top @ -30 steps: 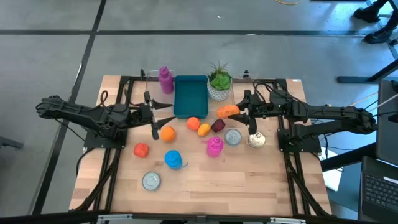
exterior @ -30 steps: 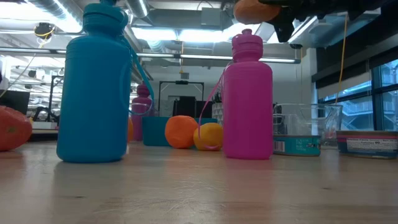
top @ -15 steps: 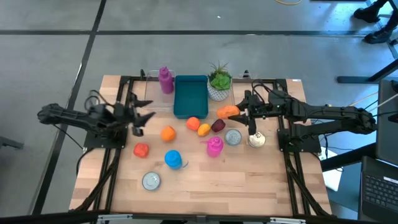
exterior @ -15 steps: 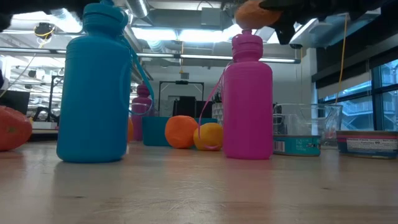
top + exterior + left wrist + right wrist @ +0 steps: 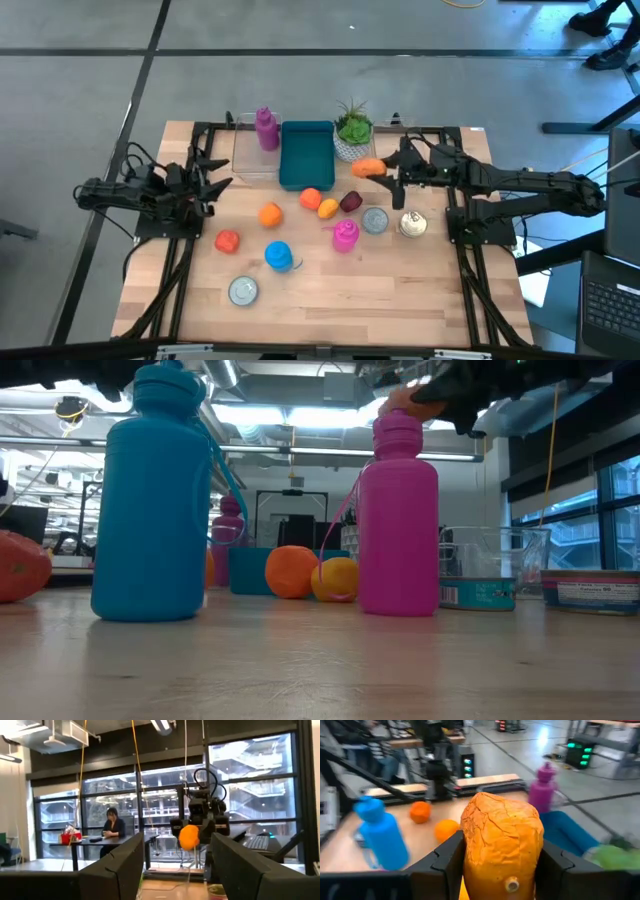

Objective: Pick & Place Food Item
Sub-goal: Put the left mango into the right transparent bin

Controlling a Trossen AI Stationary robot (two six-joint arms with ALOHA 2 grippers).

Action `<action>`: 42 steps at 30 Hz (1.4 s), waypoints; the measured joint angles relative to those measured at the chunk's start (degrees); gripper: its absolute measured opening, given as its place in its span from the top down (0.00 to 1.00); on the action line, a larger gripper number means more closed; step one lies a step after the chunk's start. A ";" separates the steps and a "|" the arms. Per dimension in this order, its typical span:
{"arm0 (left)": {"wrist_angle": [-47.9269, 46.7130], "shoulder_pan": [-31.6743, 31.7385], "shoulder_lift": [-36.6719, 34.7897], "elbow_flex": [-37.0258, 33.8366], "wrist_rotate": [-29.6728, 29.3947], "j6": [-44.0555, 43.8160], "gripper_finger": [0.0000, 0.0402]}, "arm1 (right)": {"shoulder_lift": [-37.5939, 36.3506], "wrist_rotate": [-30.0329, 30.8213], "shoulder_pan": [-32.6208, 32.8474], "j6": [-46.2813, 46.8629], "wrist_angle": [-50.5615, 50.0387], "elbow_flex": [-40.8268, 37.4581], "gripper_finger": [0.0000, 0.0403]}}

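A bumpy orange food item point(image 5: 366, 167) hangs in the air near the potted plant point(image 5: 353, 130), with my right gripper point(image 5: 378, 169) shut on it; it fills the right wrist view point(image 5: 502, 840) and shows at the top of the low view point(image 5: 405, 400). The blue tray point(image 5: 306, 155) stands on the table to its left. My left gripper point(image 5: 220, 172) is drawn back at the table's left side, open, with nothing between its fingers point(image 5: 120, 867). My right gripper pinches the orange food item by two opposite sides point(image 5: 470, 852) between its two fingers point(image 5: 451, 862). The fingers come about level from the table's right side. The item is lifted clear of the table, its small stem stub point(image 5: 511, 884) turned back toward the wrist.
On the table lie oranges point(image 5: 270, 213) point(image 5: 311, 198), a yellow fruit point(image 5: 328, 208), a dark red piece point(image 5: 350, 202) and a red tomato point(image 5: 227, 241). A blue bottle point(image 5: 278, 256), pink bottle point(image 5: 345, 235), purple bottle point(image 5: 266, 128) and cans point(image 5: 243, 290) point(image 5: 375, 221) point(image 5: 411, 225) stand around.
My left gripper has pulled back from beside the orange toward the table's left edge and tipped upward, staying open. My right gripper has turned at the wrist, and the orange food item has shifted a little toward the far edge, still held clear.
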 joint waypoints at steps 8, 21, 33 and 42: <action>0.11 -0.04 1.17 -1.58 -6.55 0.25 0.45 | 0.14 1.35 -7.30 -3.84 -17.41 6.75 0.58; -0.29 -0.02 1.92 -2.08 -10.84 3.49 0.45 | 3.32 5.87 -17.92 -11.73 -29.63 14.97 0.58; -0.64 0.21 4.04 -2.08 -10.55 7.15 0.45 | 16.78 2.99 -31.42 -19.00 -29.84 14.97 0.58; -0.54 3.43 5.30 -2.08 -6.66 8.19 0.45 | 26.98 0.88 -34.78 -22.72 -31.46 16.69 0.58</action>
